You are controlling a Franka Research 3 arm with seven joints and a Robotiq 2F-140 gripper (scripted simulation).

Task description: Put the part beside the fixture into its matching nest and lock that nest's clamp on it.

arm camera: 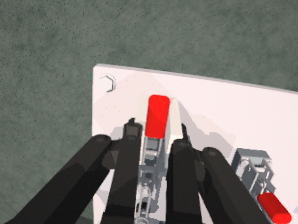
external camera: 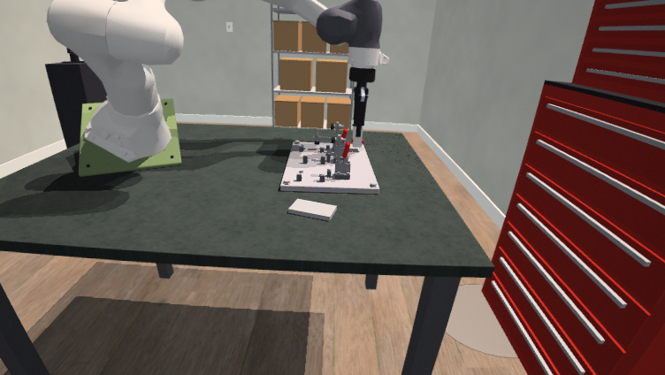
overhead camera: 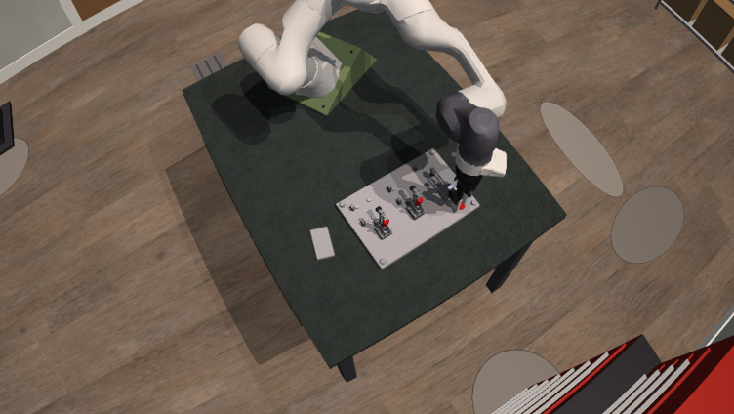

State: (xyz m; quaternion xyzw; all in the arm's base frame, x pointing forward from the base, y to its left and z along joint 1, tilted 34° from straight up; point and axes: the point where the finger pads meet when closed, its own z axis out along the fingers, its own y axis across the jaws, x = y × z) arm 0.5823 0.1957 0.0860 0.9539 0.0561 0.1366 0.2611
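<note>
The part [overhead camera: 322, 242] is a flat light-grey block that lies on the dark table beside the fixture plate [overhead camera: 406, 206]; it also shows in the exterior view [external camera: 312, 209]. The plate carries three toggle clamps with red handles. My gripper [overhead camera: 459, 199] stands over the clamp at the plate's far right end. In the wrist view my fingers are shut on that clamp's handle, just below its red grip [arm camera: 157, 116]. The middle clamp's red handle [overhead camera: 419, 200] and the near clamp's red handle [overhead camera: 385, 222] stand free.
The arm's green base plate [overhead camera: 339, 71] is at the table's back. The fixture plate lies close to the table's right edge. A red tool cabinet [external camera: 582, 223] stands to the right of the table, and shelves with boxes [external camera: 309, 74] stand behind it.
</note>
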